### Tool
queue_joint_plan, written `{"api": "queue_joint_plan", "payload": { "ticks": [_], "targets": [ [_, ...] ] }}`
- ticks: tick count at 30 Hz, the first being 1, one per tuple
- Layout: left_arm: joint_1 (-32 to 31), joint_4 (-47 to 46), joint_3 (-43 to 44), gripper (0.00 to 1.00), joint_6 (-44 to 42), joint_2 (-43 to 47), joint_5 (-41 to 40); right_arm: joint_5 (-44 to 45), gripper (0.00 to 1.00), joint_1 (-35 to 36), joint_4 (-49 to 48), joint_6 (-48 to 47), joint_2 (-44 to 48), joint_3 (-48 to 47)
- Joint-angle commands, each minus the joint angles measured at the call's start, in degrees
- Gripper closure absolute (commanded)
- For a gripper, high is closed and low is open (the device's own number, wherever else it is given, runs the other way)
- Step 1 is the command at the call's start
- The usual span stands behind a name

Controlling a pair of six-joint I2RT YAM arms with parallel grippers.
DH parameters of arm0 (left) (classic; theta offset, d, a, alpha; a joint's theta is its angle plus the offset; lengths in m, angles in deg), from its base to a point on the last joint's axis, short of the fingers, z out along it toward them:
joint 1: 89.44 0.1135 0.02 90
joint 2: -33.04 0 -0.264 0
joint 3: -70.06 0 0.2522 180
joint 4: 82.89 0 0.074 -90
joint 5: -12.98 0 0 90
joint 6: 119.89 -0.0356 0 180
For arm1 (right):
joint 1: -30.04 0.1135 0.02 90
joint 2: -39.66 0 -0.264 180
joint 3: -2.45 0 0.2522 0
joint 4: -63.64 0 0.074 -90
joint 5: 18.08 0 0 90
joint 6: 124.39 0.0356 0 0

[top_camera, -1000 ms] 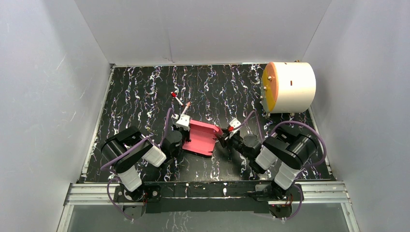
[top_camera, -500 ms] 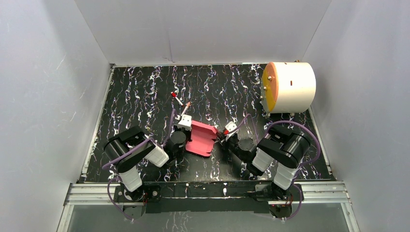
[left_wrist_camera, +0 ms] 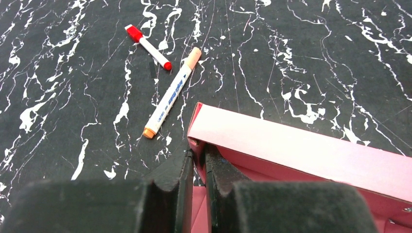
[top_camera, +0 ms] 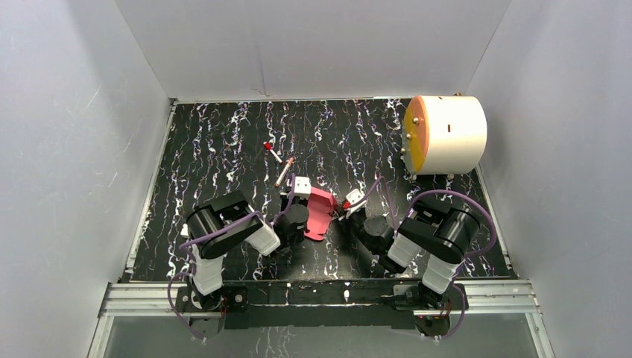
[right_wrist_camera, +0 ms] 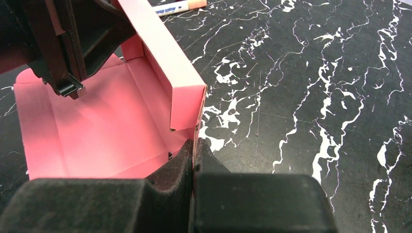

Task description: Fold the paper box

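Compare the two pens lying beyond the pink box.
The red-ended pen is shorter and thinner; the peach-capped marker is longer and thicker. The pen has red at both ends; the marker has a peach cap and blue print. In the left wrist view they slant opposite ways. Both have white barrels and lie flat on the table.

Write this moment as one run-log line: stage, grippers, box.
stage: fold in progress | left gripper: shut on paper box edge | right gripper: shut on opposite edge | box state: partly formed, wall raised

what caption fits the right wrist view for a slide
Right tool pinches a side wall of the half-folded paper box against the black marbled table.
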Motion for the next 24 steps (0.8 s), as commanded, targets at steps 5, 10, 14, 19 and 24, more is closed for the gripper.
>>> {"api": "queue_joint_plan", "payload": {
  "ticks": [5, 10, 14, 19, 24],
  "targets": [
    [0.1, 2.7, -2.2, 1.00, -0.4, -2.0, 0.1, 1.8, 0.85, 1.0, -9.4, -0.5, 0.3, -2.0],
    [0.2, 2.7, -3.7, 1.00, -1.5, 0.1, 1.6, 1.7, 0.70, 1.0, -9.9, -0.6, 0.8, -1.7],
    [0.2, 2.7, -5.8, 0.90, -1.1, 4.4, 4.6, 1.7, 0.60, 1.0, -10.0, -1.2, 2.0, -1.2],
    [0.2, 2.9, -8.0, 0.72, -0.5, 9.2, 6.3, 1.7, 0.52, 1.0, -8.6, -1.2, 4.8, -0.2],
    [0.2, 4.8, -11.6, 0.56, 2.4, 14.6, 6.1, 1.6, 0.47, 1.0, -3.6, -0.6, 9.7, 0.6]
  ]
}}
